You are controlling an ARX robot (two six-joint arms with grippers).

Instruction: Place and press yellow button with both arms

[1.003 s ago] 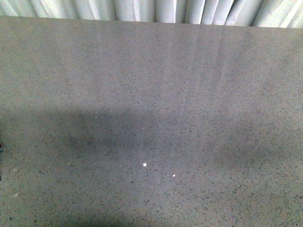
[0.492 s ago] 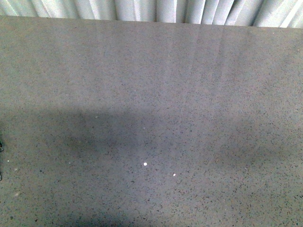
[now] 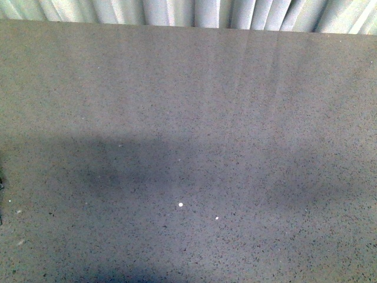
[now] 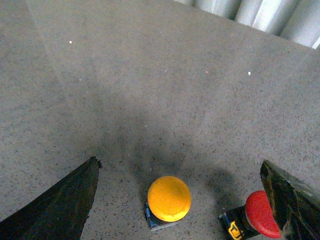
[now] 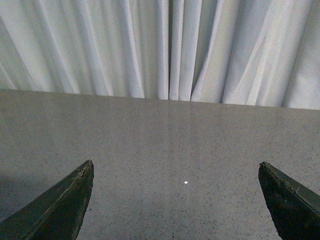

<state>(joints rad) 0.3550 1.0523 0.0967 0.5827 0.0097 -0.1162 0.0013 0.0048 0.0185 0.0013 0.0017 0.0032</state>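
Observation:
The yellow button [image 4: 169,198] stands on the grey speckled table [image 4: 150,90] in the left wrist view, its round yellow cap up over a bluish-grey block base. My left gripper [image 4: 182,172] hovers above it, open wide, with the button between the two dark fingers [image 4: 70,197] and touching neither. My right gripper [image 5: 175,172] is open and empty over bare table, facing the curtain. Neither arm and no button shows in the front view.
A red mushroom-head button [image 4: 262,215] with a black collar and yellow tab stands just beside the left gripper's other finger [image 4: 290,195]. A white pleated curtain [image 5: 165,50] hangs behind the table's far edge [image 3: 188,26].

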